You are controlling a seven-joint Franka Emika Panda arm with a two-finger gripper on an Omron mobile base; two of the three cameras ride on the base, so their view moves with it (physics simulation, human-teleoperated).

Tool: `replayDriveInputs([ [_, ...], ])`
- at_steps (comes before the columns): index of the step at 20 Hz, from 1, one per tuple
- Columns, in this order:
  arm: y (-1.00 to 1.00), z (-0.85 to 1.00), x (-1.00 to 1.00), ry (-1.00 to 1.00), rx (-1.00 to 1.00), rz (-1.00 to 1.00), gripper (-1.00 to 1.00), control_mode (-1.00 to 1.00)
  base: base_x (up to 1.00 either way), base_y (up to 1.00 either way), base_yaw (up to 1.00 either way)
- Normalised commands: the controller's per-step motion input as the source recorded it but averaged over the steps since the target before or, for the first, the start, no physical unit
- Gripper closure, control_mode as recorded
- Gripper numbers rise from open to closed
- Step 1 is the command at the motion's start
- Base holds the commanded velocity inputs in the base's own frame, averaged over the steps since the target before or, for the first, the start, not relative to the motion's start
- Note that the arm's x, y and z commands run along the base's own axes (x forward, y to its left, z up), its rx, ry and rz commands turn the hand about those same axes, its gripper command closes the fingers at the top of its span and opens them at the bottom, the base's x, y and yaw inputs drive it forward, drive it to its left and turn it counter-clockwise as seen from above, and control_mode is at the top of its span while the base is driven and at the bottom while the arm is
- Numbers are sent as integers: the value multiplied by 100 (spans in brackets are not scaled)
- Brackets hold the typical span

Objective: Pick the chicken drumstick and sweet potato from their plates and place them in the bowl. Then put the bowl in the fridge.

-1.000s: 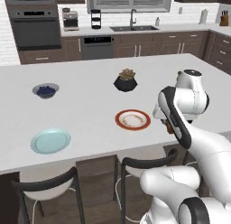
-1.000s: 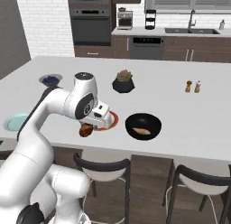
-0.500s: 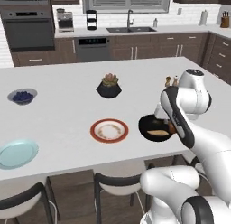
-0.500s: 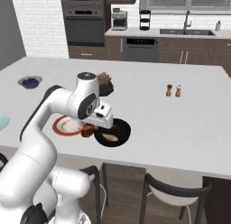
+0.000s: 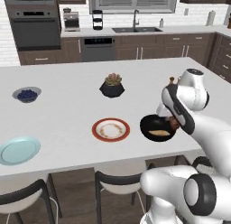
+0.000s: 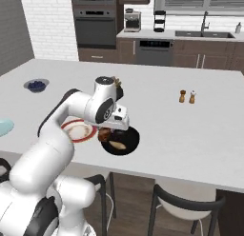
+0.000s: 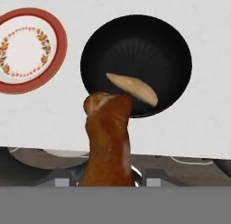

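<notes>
Starting nearest the base: three dark stools (image 5: 115,184) are tucked under the near edge of the white counter (image 5: 67,110).

Gripper (image 7: 107,175): held above the near rim of the bowl, pinching the chicken drumstick (image 7: 106,137) by its fat end, the thin end pointing away from the hand and overlapping the bowl's near rim in the hand view. The finger tips themselves show on either side of the meat.

Bowl (image 7: 136,56): black, standing on the counter near its front edge; the sweet potato (image 7: 132,89) is laid inside it, toward the near side, lying slantwise.

Red-rimmed plate (image 7: 28,50): set just beside the bowl, on its left in the left base view, not touching; white centre ringed with a small flower pattern, nothing on it.

Light blue plate (image 5: 19,150): set well apart, toward the left end of the counter, bare.

Potted plant (image 5: 112,86): in a black pot, placed behind the red-rimmed plate, mid-counter.

Small bowl of blueberries (image 5: 26,94): placed toward the far left.

Salt and pepper shakers (image 6: 187,96): stood together, right of the bowl in the right base view.

Wall oven (image 5: 36,26) and sink (image 5: 135,30): ranged along the back wall.
</notes>
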Motion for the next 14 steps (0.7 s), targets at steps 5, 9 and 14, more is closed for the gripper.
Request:
replayDriveInputs([
  [5, -15, -45, 98, 3, -2, 19, 100, -100, 0, 0, 0],
  [9, 0, -49, 56, 0, -9, 17, 100, -100, 0, 0, 0],
  [14, 0, -9, 2, 0, -10, 35, 100, -100, 0, 0, 0],
])
